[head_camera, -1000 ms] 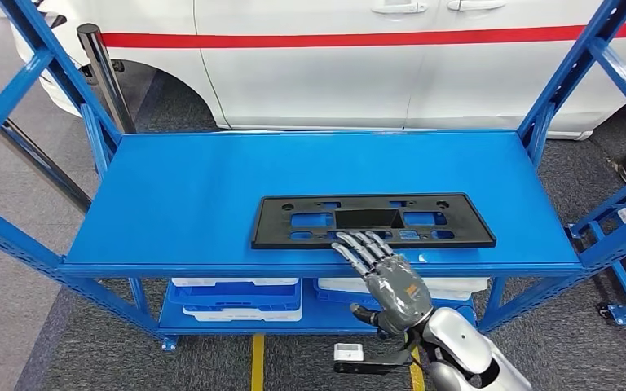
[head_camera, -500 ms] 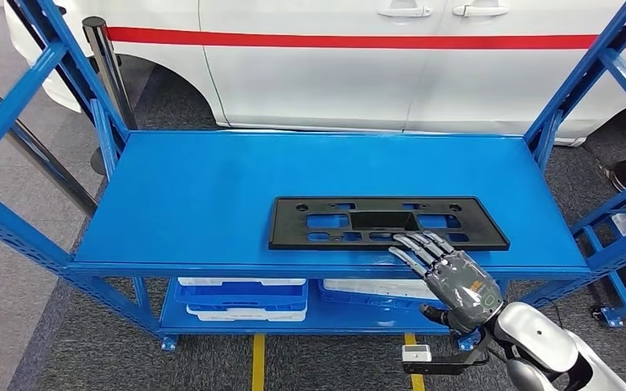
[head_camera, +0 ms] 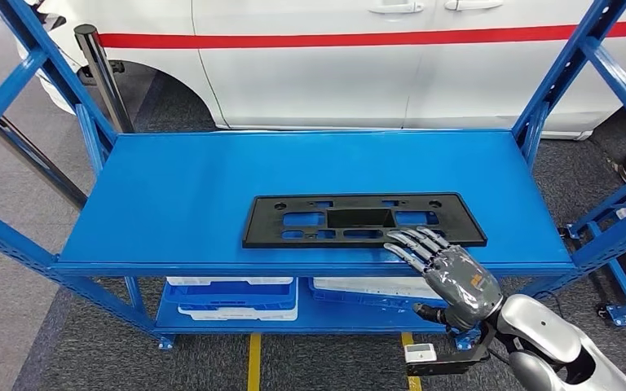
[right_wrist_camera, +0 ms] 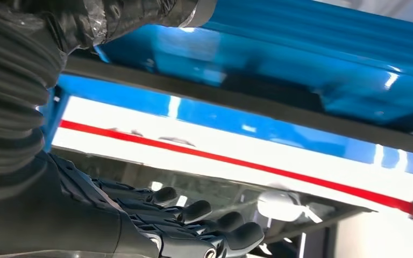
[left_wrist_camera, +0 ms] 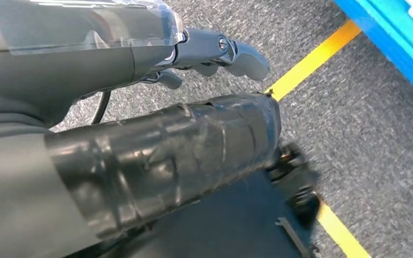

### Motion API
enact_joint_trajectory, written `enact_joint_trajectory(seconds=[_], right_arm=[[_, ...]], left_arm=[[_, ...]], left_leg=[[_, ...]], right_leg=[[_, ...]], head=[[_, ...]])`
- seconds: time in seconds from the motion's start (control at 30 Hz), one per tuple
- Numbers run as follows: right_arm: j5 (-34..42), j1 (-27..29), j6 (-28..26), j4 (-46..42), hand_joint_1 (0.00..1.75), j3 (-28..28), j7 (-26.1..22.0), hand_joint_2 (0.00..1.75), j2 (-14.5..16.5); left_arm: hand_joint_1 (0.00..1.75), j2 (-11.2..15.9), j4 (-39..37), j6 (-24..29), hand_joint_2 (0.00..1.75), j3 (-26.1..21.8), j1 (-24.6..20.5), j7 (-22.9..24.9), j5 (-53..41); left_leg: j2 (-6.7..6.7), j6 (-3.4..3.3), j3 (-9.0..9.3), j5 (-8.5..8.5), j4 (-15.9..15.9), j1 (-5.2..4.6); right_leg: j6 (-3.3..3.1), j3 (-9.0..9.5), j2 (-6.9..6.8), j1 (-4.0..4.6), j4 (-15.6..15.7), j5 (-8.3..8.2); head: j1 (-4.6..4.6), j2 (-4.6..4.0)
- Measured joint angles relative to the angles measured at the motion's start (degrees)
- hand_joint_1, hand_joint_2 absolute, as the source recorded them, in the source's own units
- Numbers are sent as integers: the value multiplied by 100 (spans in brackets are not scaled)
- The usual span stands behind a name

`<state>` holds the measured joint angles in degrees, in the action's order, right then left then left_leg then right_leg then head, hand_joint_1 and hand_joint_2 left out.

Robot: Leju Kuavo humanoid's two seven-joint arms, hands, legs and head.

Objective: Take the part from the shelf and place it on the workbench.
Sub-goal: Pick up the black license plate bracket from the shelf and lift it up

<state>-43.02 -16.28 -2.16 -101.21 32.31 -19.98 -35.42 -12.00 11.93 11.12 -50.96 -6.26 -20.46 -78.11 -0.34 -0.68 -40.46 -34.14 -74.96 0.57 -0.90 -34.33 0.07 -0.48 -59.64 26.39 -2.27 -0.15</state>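
A flat black plastic part (head_camera: 293,232) with several cutouts lies on the top board of the blue shelf (head_camera: 179,187), close to its front edge. My right hand (head_camera: 448,273) comes in from the front right, fingers spread and empty. Its fingertips (head_camera: 412,241) lie at the part's near edge, right of its middle; I cannot tell if they touch. In the right wrist view the fingers (right_wrist_camera: 193,226) stretch out in front of the part's dark edge (right_wrist_camera: 247,99). My left hand (left_wrist_camera: 220,51) hangs over the grey floor with nothing in it.
The shelf's slanted blue uprights (head_camera: 570,73) rise at both ends. Blue and white trays (head_camera: 232,297) sit on the lower board. A white car (head_camera: 334,73) with a red stripe stands right behind. A grey post (head_camera: 102,73) stands at back left, a yellow floor line (head_camera: 253,362) below.
The camera has swayed, so the whole picture shifts. Measured against the part, my right hand has moved from the middle of its near edge toward its right half, fingers still spread.
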Motion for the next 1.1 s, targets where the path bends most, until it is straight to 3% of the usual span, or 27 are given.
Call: enact_joint_trajectory(seconds=[0.03, 0.13, 0.2, 0.27, 0.33, 0.37, 0.47, 0.5, 0.53, 0.57, 0.63, 0.7, 0.83, 0.9, 0.97, 1.0, 1.03, 1.07, 1.1], right_arm=[[-21, -95, 29, 59, 0, 55, -28, 175, 91], [-84, -521, 199, 295, 0, 278, -68, 175, 382], [-83, -880, 368, 467, 0, 463, -53, 175, 554], [-27, -1286, 565, 672, 0, 702, 2, 175, 741], [39, -1686, 705, 881, 0, 946, 72, 175, 902], [59, -1863, 752, 977, 0, 1057, 104, 175, 959], [83, -2298, 891, 1239, 0, 1384, 191, 175, 1078], [90, -2416, 935, 1323, 0, 1505, 215, 175, 1114], [102, -2512, 968, 1399, 0, 1608, 234, 175, 1148], [119, -2594, 986, 1460, 0, 1688, 249, 175, 1177], [167, -2739, 996, 1555, 0, 1795, 279, 175, 1226], [207, -2842, 985, 1629, 0, 1871, 302, 175, 1266], [265, -2910, 926, 1753, 0, 1990, 315, 175, 1332], [290, -2950, 890, 1809, 0, 2035, 315, 175, 1382], [304, -2955, 873, 1891, 0, 2103, 315, 175, 1450], [310, -2948, 870, 1938, 0, 2143, 315, 175, 1477], [316, -2941, 865, 1986, 0, 2179, 315, 175, 1505], [321, -2938, 856, 2024, 0, 2205, 314, 175, 1527], [325, -2939, 844, 2057, 0, 2226, 313, 175, 1547]], left_arm=[[0, 1, 0, -9, 0, 18, -6, 15, -24], [0, 0, 0, -31, 0, 81, -67, 48, -78], [0, -3, 0, -35, 0, 110, -118, 61, -103], [0, -8, 0, -38, 0, 138, -140, 80, -123], [0, -22, 0, -45, 0, 173, -149, 99, -133], [0, -31, 0, -47, 0, 190, -160, 105, -136], [0, -51, 0, -50, 0, 222, -168, 121, -137], [0, -54, 0, -49, 0, 226, -161, 127, -133], [0, -55, 0, -48, 0, 229, -156, 132, -130], [0, -56, 0, -47, 0, 231, -153, 134, -127], [0, -57, 0, -44, 0, 234, -151, 137, -121], [0, -56, 0, -38, 0, 236, -148, 140, -117], [0, -55, 0, -34, 0, 238, -123, 146, -116], [0, -55, 0, -34, 0, 240, -120, 145, -116], [0, -55, 0, -34, 0, 242, -121, 145, -116], [0, -55, 0, -34, 0, 242, -119, 145, -116], [0, -54, 0, -34, 0, 242, -117, 146, -116], [0, -53, 0, -34, 0, 242, -116, 146, -116], [0, -52, 0, -34, 0, 242, -118, 146, -116]], left_leg=[[0, -31, 31, 117, 80, -15], [6, -187, 519, 670, 1156, -108], [15, -231, 681, 764, 1552, -148], [19, -235, 699, 793, 1625, -147], [29, -261, 733, 866, 1723, -121], [33, -272, 745, 898, 1766, -107], [31, -286, 734, 918, 1779, -102], [31, -280, 732, 914, 1773, -98], [29, -270, 732, 907, 1760, -89], [25, -250, 733, 892, 1737, -74], [10, -186, 723, 845, 1670, -47], [-3, -120, 690, 813, 1612, -46], [-5, -15, 634, 754, 1547, -33], [-2, 23, 448, 497, 1137, -22], [0, 36, 88, 162, 379, -21], [0, 31, -59, 89, 94, -23], [0, 16, -125, 116, -10, -26], [0, -10, -73, 255, 128, -33], [-1, -50, 77, 471, 464, -45]], right_leg=[[-7, 2, 7, 18, -4, 0], [-9, 14, 24, 50, -13, -1], [19, -9, 25, 53, -17, -15], [70, -31, 24, 45, -7, -40], [118, -82, 17, 34, -115, 41], [142, -168, 13, 28, -310, 166], [220, -635, 8, -20, -1311, 640], [244, -726, 6, -42, -1495, 665], [264, -714, 4, -64, -1465, 580], [283, -599, 1, -86, -1229, 407], [313, -241, -2, -109, -492, 67], [270, -58, 9, -89, -85, -30], [91, -64, 16, -50, -35, -33], [15, -58, 12, -56, -7, -50], [-20, -59, 11, -28, -7, -47], [-26, -58, 10, -9, -8, -43], [-31, -56, 11, 8, -9, -40], [-34, -51, 13, 23, -10, -37], [-38, -40, 16, 35, -11, -33]], head=[[0, 0], [-1, 0], [-1, 0], [0, 0], [-3, 0], [-5, 0], [-9, 0], [-9, 0], [-8, 0], [-8, 0], [-11, 0], [-12, 0], [-11, 0], [-10, 0], [-10, 0], [-11, 0], [-11, 0], [-11, 0], [-11, 0]])
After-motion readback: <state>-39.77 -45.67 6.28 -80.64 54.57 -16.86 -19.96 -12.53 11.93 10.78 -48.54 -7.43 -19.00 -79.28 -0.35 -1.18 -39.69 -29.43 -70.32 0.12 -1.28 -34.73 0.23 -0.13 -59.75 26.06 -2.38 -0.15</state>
